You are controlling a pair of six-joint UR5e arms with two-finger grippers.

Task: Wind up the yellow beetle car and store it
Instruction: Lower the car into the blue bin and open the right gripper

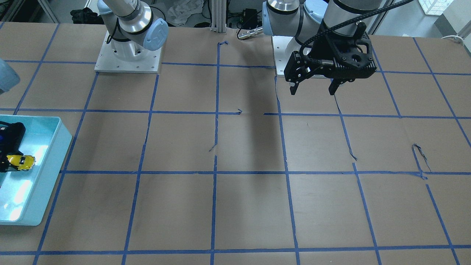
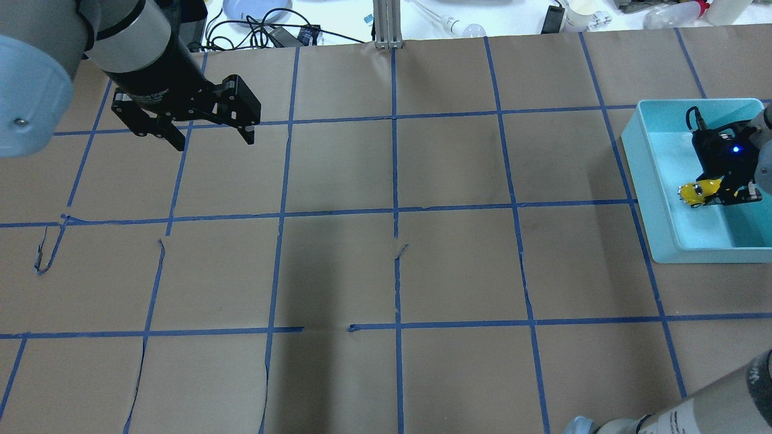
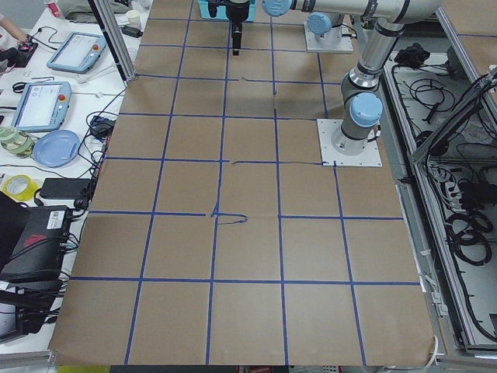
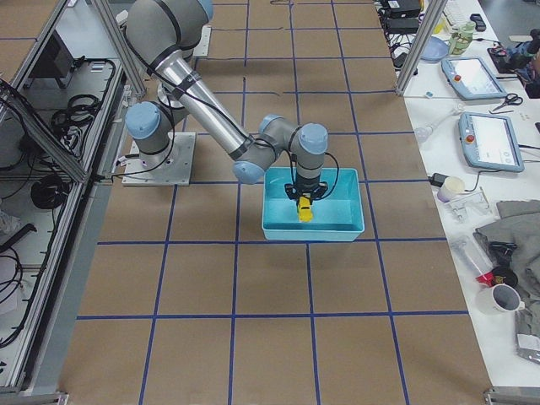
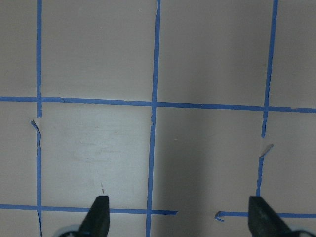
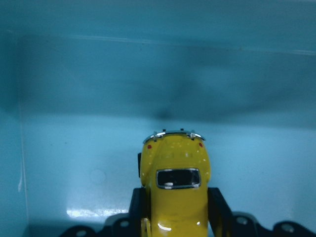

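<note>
The yellow beetle car (image 6: 175, 180) is held between the fingers (image 6: 217, 210) of my right gripper (image 6: 177, 212), inside a light blue bin (image 6: 148, 74). Its rear points away from the wrist camera, just over the bin floor. The overhead view shows the car (image 2: 698, 192) and right gripper (image 2: 705, 194) inside the bin (image 2: 639, 157) at the table's right edge. The front view shows the car (image 1: 21, 162) in the bin (image 1: 62, 140). My left gripper (image 2: 214, 141) is open and empty, above bare table far to the left. It also shows in the front view (image 1: 312, 90).
Brown paper with a blue tape grid (image 2: 395, 211) covers the table. Some tape is torn and lifted (image 2: 45, 253). Cables, bottles and a plate (image 2: 256, 9) lie beyond the table's far edge. The arm bases (image 1: 128, 59) stand at the robot's side.
</note>
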